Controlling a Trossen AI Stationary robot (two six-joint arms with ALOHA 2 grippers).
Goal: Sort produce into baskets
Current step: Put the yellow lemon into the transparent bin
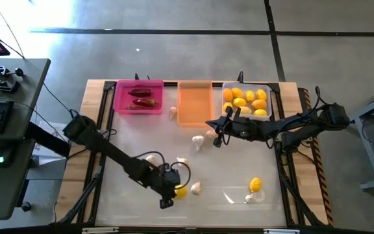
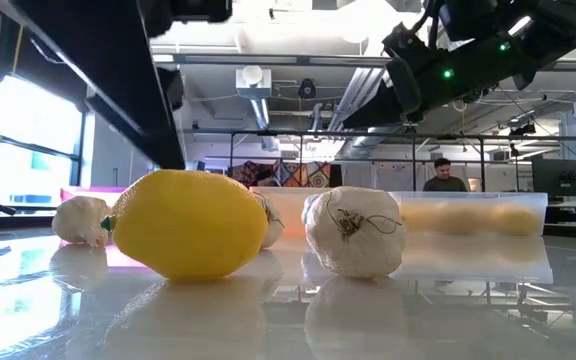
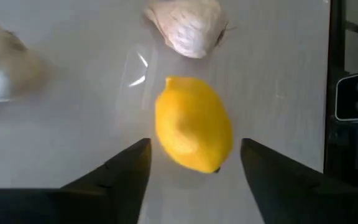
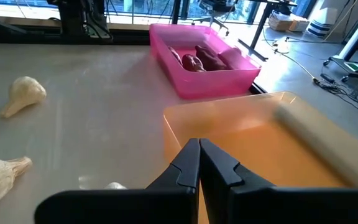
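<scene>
Since my left gripper (image 3: pixel 194 171) has its fingers apart above and short of the lemon (image 3: pixel 193 131) at lower centre, next I'd move over it, lower, squeeze, then haul it to the clear basket (image 1: pixel 269 112) upper right.

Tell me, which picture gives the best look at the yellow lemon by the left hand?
The left wrist view: the yellow lemon sits near its middle, lying just beyond the left hand's open fingers. The low view shows its side; the high view only a yellow speck; the right wrist view misses it.
</scene>
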